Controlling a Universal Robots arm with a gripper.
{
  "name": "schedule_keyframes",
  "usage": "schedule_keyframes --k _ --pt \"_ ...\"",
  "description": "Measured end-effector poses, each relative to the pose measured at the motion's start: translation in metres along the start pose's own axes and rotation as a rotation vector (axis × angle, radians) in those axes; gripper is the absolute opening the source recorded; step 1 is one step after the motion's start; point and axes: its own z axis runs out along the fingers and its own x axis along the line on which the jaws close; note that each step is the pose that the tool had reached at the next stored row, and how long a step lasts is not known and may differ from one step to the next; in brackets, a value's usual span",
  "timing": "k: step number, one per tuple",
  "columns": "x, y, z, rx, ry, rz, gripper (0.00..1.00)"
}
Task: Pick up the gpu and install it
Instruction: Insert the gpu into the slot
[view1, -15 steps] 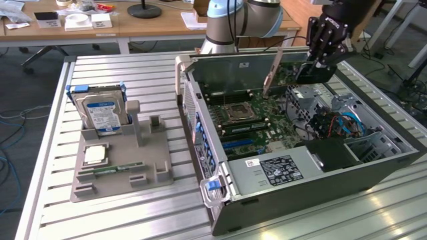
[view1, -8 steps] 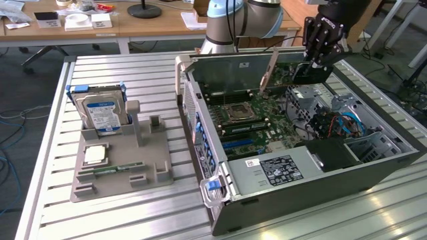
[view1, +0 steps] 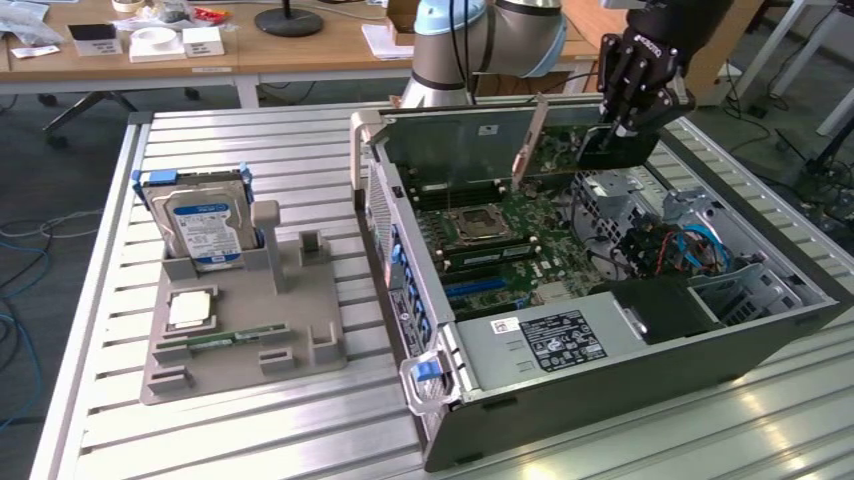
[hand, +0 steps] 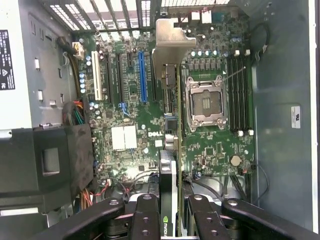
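My gripper (view1: 622, 130) hangs over the far part of the open computer case (view1: 441, 400), shut on the gpu (view1: 577, 150). The gpu is a green card held on edge, its silver end bracket (view1: 537, 140) pointing toward the exterior view's left. In the wrist view the gpu (hand: 178, 145) appears edge-on between my black fingers (hand: 146, 216), with its bracket (hand: 170, 45) out ahead. It hovers above the motherboard (hand: 125, 100), between the blue slot (hand: 142, 75) and the CPU socket (hand: 205, 102). Whether it touches a slot I cannot tell.
A grey fixture tray (view1: 247, 375) at the exterior view's left carries a blue-labelled hard drive (view1: 200, 225), a CPU chip (view1: 191, 308) and a RAM stick (view1: 220, 340). Inside the case lie the power supply (view1: 561, 340) and cable bundles (view1: 667, 245). A wooden desk (view1: 307, 50) stands behind.
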Motion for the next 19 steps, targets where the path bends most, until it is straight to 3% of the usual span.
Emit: schedule_keyframes --k 19 --pt "0.003 0.0288 0.0003 0.0025 -0.0002 -0.001 0.27"
